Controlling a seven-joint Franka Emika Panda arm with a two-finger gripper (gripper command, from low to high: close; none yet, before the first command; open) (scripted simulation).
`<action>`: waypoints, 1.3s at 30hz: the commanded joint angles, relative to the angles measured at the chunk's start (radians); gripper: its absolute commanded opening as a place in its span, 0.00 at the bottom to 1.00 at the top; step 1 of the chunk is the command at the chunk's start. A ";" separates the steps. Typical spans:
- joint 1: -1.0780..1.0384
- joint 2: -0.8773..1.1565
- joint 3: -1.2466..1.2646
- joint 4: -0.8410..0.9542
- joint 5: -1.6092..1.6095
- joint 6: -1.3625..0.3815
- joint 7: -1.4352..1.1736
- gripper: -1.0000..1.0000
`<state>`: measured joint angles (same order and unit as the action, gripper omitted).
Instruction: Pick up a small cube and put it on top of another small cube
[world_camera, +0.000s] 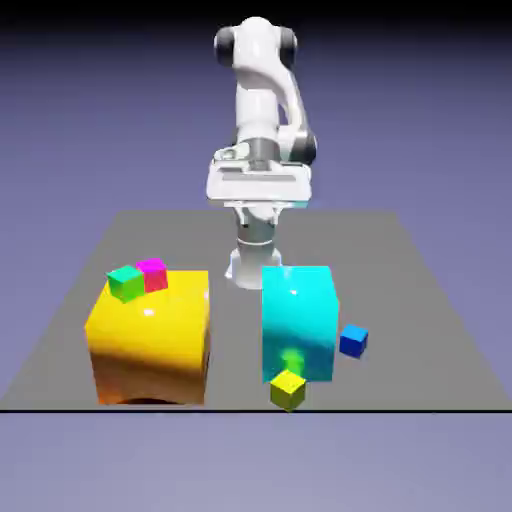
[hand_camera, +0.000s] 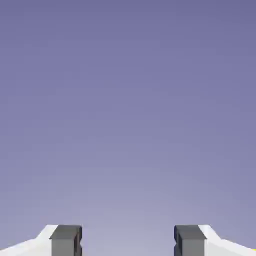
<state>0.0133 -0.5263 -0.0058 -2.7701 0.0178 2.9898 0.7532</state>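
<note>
Tool (hand_camera: 128, 242) open and empty – raised at upper centre, small yellow cube (world_camera: 288, 389) well below at lower centre of desk (world_camera: 420, 300), green cube (world_camera: 126, 283) at left.

four small cubes (world_camera: 353, 340), two large blocks (world_camera: 150, 335)

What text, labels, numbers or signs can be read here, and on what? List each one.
None. The yellow block, cyan block, small green cube, magenta cube, blue cube, yellow cube and the white arm all have plain, unmarked faces. The hand view shows only backdrop and the fingers.
</note>
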 joint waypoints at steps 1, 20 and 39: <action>0.001 0.036 -0.005 0.033 0.015 -0.039 0.010 0.50; 0.022 0.725 -0.096 0.662 0.296 -0.783 0.201 0.50; 0.041 1.370 -0.181 1.252 0.560 -1.480 0.380 0.50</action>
<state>0.0540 0.8433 -0.1865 -1.5184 0.5774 1.5098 1.1336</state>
